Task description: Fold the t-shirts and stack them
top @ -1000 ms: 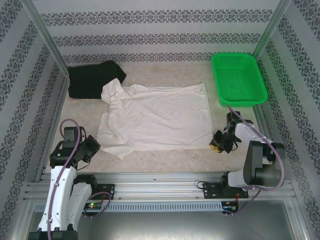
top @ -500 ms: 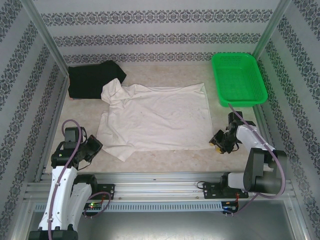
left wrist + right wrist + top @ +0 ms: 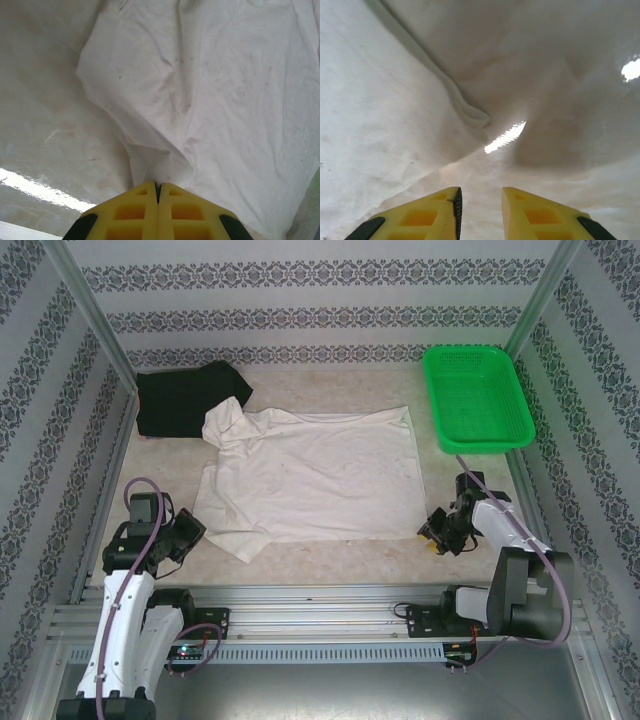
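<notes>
The cream shirt point(image 3: 310, 475) is spread nearly flat in the middle of the table point(image 3: 340, 558), with its collar end bunched up toward the back left. There it is overlapped onto the black shirt point(image 3: 180, 400), which is left crumpled in the back left corner. A green basket point(image 3: 476, 396) is set in the back right corner, apart from both shirts.

The left gripper point(image 3: 192, 532) is held raised at the near left corner of the cream shirt. In the left wrist view, the left gripper point(image 3: 157, 186) is seen with its jaws pressed fully together. A wrinkled corner of the cream shirt point(image 3: 225, 100) is drawn right up to the fingertips. Whether any cloth is pinched between them cannot be told.

The right gripper point(image 3: 432, 531) is placed at the near right corner of the same shirt, just at its edge. In the right wrist view, the right gripper point(image 3: 480, 192) is seen with its jaws parted by a narrow gap, and nothing is seen between them. The cream shirt point(image 3: 395, 100) is seen close ahead of it, creased and slightly raised, with light showing under its edge.
</notes>
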Robot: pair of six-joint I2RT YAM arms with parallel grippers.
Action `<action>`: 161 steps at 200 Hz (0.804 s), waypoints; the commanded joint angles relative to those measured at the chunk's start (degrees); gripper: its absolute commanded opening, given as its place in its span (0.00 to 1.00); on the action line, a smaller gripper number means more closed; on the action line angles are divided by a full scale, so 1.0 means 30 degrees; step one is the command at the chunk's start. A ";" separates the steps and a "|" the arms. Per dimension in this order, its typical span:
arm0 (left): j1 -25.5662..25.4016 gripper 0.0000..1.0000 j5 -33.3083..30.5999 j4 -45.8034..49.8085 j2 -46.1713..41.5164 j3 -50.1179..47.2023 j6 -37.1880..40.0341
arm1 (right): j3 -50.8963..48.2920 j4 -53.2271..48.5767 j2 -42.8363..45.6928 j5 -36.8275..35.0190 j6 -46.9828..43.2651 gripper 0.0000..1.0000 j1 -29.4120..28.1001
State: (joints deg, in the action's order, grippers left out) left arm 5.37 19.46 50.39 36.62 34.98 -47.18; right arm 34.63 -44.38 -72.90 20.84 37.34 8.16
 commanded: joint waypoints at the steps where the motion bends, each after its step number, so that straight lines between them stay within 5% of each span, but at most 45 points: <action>1: 0.0174 0.00 0.0091 -0.0713 0.0234 0.0332 0.0290 | -0.0023 0.0694 -0.0577 -0.0082 0.0384 0.30 0.0170; 161: 0.0174 0.00 0.0018 -0.0871 0.0039 0.0521 0.0650 | 0.2871 0.3280 -0.4276 -0.0885 0.0568 0.26 0.0312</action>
State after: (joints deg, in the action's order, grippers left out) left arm 5.37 19.44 49.21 37.39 35.11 -46.72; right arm 39.88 -44.34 -84.05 20.18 38.59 8.54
